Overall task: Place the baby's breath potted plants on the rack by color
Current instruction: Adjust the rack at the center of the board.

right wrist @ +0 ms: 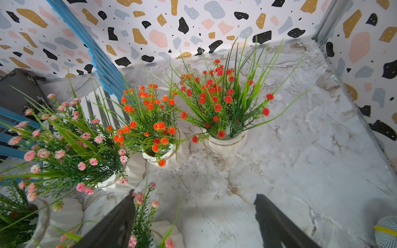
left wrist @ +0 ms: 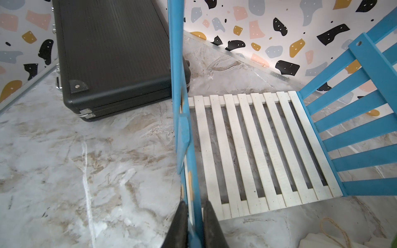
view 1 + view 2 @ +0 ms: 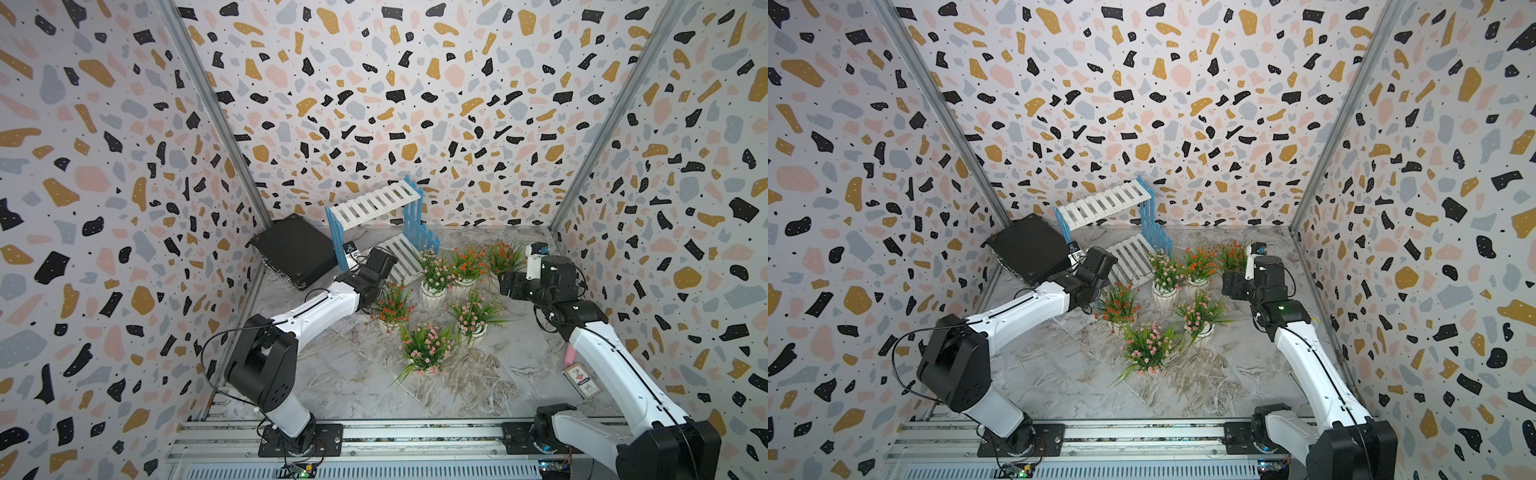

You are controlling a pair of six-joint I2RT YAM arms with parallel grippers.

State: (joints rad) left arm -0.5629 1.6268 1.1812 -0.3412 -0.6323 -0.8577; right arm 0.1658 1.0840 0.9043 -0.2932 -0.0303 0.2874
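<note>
Left gripper [image 2: 194, 227]: jaws clamped tight on an upright of the light-blue side frame of the rack [image 2: 177, 64], 1 black finger on each side of the post. Right gripper [image 1: 194, 196]: jaws spread wide, holding nothing, only bare marble table [image 1: 300, 150] between them; a pink sprig lies just beside 1 finger. Rack stands at the back wall, just beside the black case [image 3: 297, 249], seen in both top views. All 6 baby's breath potted plants [image 3: 434, 270] stand on the table in front of the rack: 3 pink, 3 orange-red. Row nearest the rack: 1 pink, then 2 orange-red. The outermost orange-red plant [image 1: 225, 103] of that row is near the right gripper. Another orange-red plant [image 3: 392, 305] sits close by the left arm; the 2 remaining pink ones stand nearer the front rail
</note>
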